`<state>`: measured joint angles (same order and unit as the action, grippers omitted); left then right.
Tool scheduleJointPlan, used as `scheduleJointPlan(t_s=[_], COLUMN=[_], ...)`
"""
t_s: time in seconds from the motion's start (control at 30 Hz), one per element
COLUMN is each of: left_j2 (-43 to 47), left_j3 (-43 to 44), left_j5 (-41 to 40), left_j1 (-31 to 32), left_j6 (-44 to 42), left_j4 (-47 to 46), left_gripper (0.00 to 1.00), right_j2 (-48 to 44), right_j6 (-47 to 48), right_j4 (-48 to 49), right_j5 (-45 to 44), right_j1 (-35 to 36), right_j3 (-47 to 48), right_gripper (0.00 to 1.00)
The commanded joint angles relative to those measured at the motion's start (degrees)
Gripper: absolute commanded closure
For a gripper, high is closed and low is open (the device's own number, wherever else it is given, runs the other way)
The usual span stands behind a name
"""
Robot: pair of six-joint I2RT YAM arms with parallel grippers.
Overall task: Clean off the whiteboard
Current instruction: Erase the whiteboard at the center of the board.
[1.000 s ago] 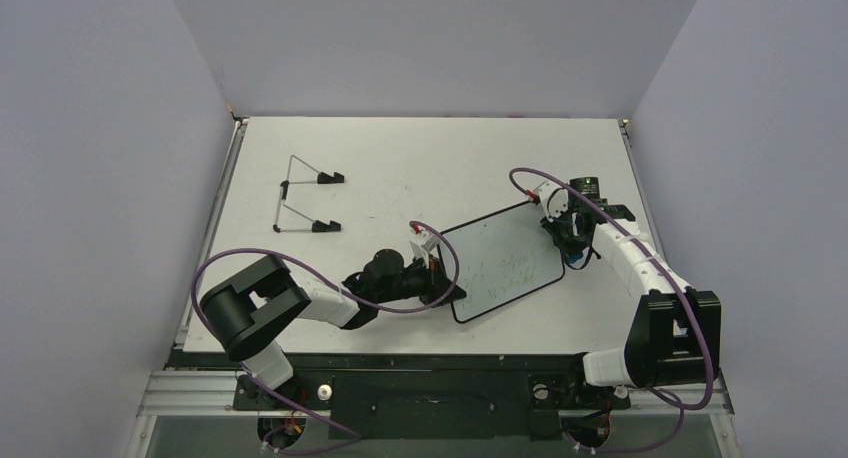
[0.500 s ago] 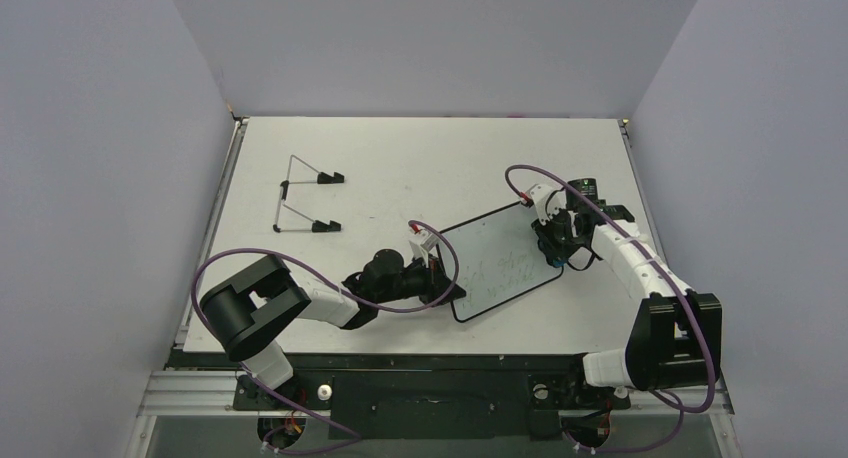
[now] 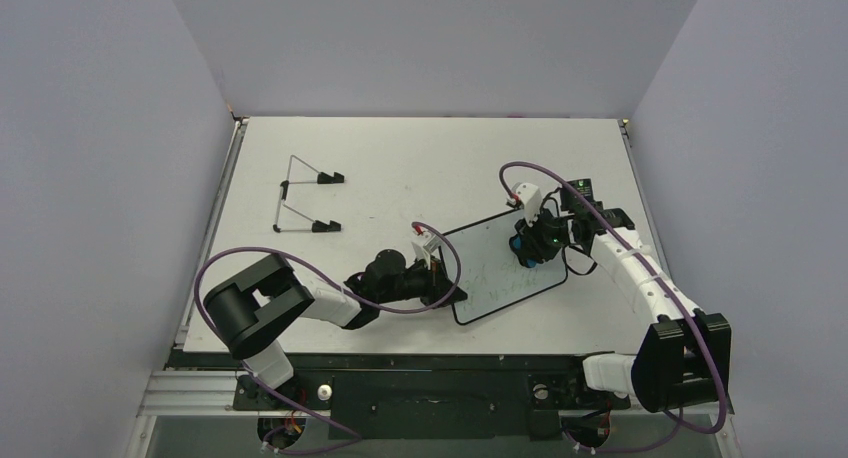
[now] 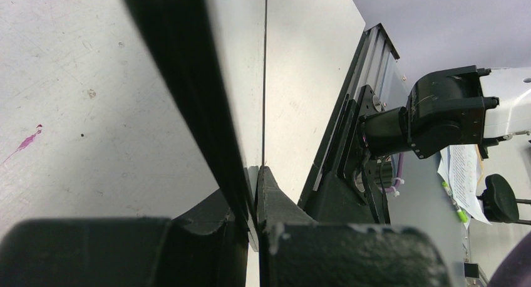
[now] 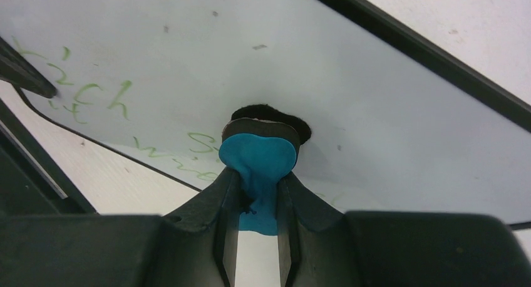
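Nearest the arm bases, the left gripper (image 3: 447, 284) stays pinched narrow on the near-left corner of the whiteboard (image 3: 492, 246). The board is held up off the table (image 3: 400, 158), right of centre, and green writing (image 3: 498, 275) is still on its near half. Beyond that, the right gripper (image 3: 527, 250) is closed tight on the blue eraser (image 5: 257, 154). Over the last second it has swung in from past the board's right rim onto its face. I judge the wiping is only beginning. Far left, the wire stand (image 3: 284, 186) sits well apart.
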<state>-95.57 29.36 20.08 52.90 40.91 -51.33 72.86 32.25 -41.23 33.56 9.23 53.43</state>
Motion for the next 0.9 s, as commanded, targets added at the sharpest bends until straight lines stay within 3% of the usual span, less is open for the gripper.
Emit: scheduleJointPlan(t_s=[0.0, 0.3, 0.47, 0.67, 0.87], left_j2=[-0.58, -3.52, -4.61, -4.61, -4.43], left_j3=[3.29, 6.15, 7.16, 6.66, 6.19], left_j5=[2.16, 3.02, 2.86, 2.24, 2.55], left_j1=[1.06, 1.76, 2.09, 2.2, 2.31], left_j6=[-1.4, 0.59, 1.75, 2.27, 2.25], left_j4=[-3.73, -4.01, -4.49, -5.19, -5.54], left_gripper=[1.0, 1.0, 1.0, 1.0, 1.0], right_j2=[-0.55, -4.24, -3.96, -5.89, -4.5], right_j6=[-2.88, -11.99, -15.15, -17.75, -18.09], right_j4=[3.11, 11.87, 15.19, 17.95, 17.26], right_j5=[4.36, -0.49, -12.59, -26.08, -28.27], right_j1=[3.08, 13.59, 16.14, 9.15, 3.27], right_j3=[2.0, 1.98, 2.63, 0.39, -0.48], right_gripper=[1.0, 1.0, 1.0, 1.0, 1.0])
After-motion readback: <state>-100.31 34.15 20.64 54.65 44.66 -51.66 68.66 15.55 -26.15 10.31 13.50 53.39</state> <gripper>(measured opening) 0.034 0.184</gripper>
